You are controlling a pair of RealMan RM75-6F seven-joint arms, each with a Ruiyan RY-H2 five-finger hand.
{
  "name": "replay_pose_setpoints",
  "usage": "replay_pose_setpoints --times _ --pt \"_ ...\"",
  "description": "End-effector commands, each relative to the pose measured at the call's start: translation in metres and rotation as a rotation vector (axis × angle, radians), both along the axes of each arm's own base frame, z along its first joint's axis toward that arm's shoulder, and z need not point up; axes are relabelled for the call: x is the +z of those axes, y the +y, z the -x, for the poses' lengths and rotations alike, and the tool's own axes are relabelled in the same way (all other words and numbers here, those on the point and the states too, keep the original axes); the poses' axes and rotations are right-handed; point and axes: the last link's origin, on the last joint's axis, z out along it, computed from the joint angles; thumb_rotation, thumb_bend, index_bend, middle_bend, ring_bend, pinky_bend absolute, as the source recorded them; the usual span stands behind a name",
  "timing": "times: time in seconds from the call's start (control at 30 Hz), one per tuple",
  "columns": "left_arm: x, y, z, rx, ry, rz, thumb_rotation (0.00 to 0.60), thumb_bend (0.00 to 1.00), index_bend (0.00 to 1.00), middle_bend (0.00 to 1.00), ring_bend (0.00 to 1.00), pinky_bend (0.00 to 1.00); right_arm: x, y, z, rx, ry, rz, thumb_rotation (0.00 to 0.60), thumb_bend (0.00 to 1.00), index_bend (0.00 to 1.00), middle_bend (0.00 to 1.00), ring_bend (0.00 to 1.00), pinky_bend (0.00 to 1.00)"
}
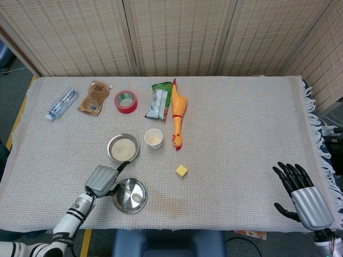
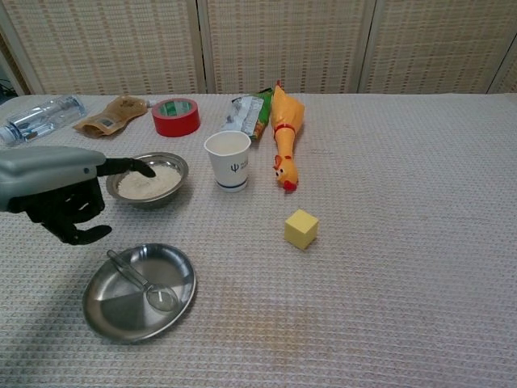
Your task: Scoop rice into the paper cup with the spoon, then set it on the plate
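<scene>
Chest view has the spoon (image 2: 137, 280) lying loose in the steel plate (image 2: 184, 305), handle toward the back-left rim and bowl near the middle, so going by how things lie the spoon part looks done. The paper cup (image 2: 229, 161) stands upright just right of the rice bowl (image 2: 149, 179), not touching it, and you can't really tell from here how much rice is inside. If "it" in the task means the cup, that's the bit left over, and the cup is close enough to the plate that you'd only be carrying it a short way toward you.

Your left hand (image 2: 58, 191) holds nothing. It hangs above the desk (image 2: 388, 275) to the left of the plate, one finger stretched out over the near rim of the rice bowl and the rest loosely curled, clear of the spoon. Your right hand (image 1: 303, 195) is parked well apart at the far right edge of the desk, fingers spread, nothing in it.

Farther out, the yellow cube (image 2: 300, 229) sits right of the plate. The rubber chicken (image 2: 284, 137), snack packet (image 2: 246, 113), red tape roll (image 2: 176, 116), brown pouch (image 2: 109, 115) and water bottle (image 2: 40, 118) line the back, out of your way.
</scene>
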Motion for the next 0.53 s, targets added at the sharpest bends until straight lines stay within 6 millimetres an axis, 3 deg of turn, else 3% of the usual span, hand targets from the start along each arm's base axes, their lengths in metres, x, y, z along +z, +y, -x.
replay_pose_setpoints --times 0.03,0.13,0.23,0.33,0.53 --pt "0.083 -0.039 0.052 0.020 -0.346 -0.246 0.600 0.41 0.01 0.17 0.10 0.22 0.002 0.000 0.002 -0.007 0.003 0.011 0.600 0.11 0.00 0.00 0.00 0.00" --pt "0.106 -0.067 0.089 0.064 -0.512 -0.373 0.600 0.41 0.00 0.05 0.01 0.15 0.001 -0.001 0.004 -0.027 0.022 0.023 0.600 0.11 0.00 0.00 0.00 0.00" --pt "0.113 -0.089 0.120 0.107 -0.553 -0.451 0.600 0.40 0.00 0.00 0.00 0.13 -0.001 -0.002 0.004 -0.049 0.048 0.036 0.600 0.11 0.00 0.00 0.00 0.00" --pt "0.122 -0.100 0.132 0.085 -0.472 -0.439 0.600 0.40 0.00 0.00 0.00 0.11 -0.003 -0.004 0.004 -0.054 0.059 0.040 0.600 0.11 0.00 0.00 0.00 0.00" --pt "0.123 -0.103 0.133 0.065 -0.357 -0.460 0.600 0.39 0.00 0.00 0.00 0.10 -0.006 -0.002 0.002 -0.060 0.074 0.036 0.600 0.11 0.00 0.00 0.00 0.00"
